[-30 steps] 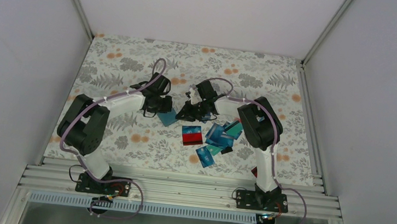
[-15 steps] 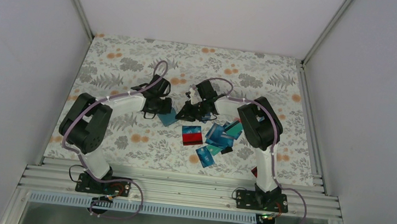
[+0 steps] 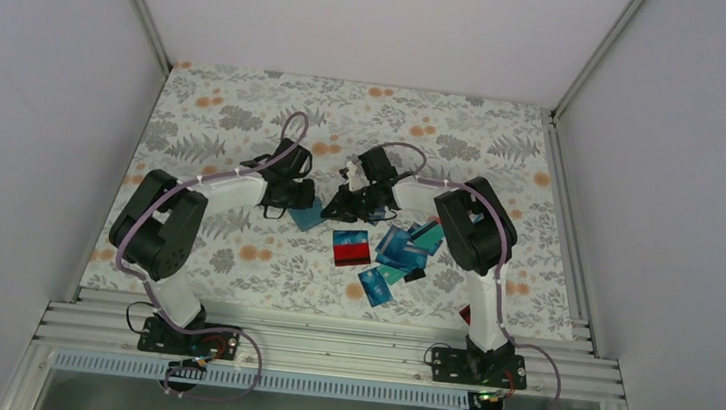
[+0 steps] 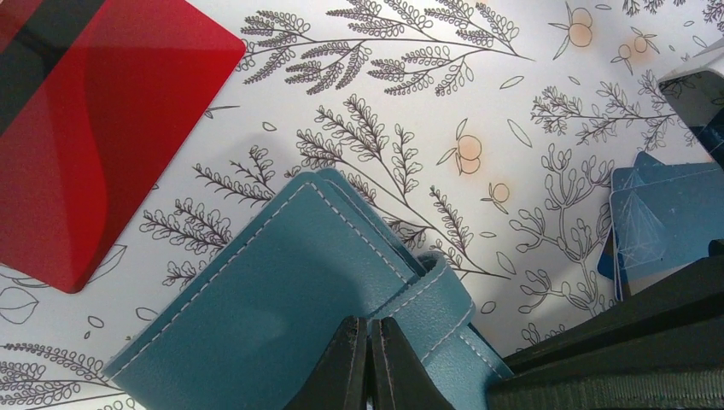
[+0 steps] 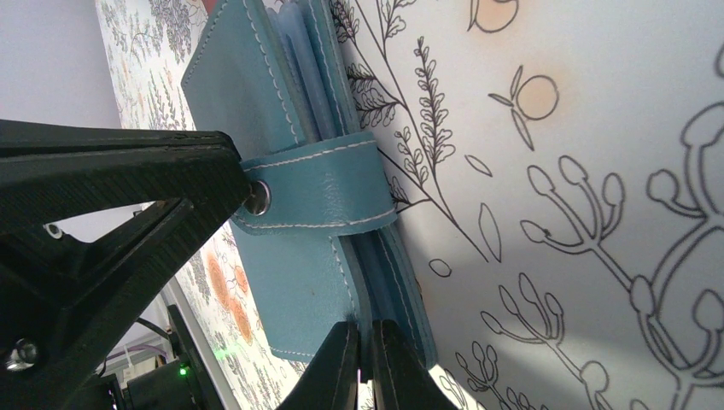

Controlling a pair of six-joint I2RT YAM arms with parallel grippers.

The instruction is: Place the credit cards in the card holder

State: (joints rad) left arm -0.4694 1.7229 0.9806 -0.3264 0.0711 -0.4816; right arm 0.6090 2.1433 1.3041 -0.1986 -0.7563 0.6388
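The teal card holder lies on the flowered cloth between my two grippers. In the left wrist view its stitched face fills the lower middle, and my left gripper is shut at the edge of its strap. From the right wrist view, that left finger meets the strap's snap. My right gripper is shut on the edge of the holder's cover, with paler pockets showing behind. The credit cards lie loose to the right: a red and blue one, a blue pile and one nearer.
A red card lies just beyond the holder in the left wrist view, and blue cards lie at its right edge. The right arm's elbow stands beside the card pile. Aluminium rails border the near edge of the cloth.
My left wrist has shifted slightly toward the holder. The right arm, the holder and the loose cards look unmoved.
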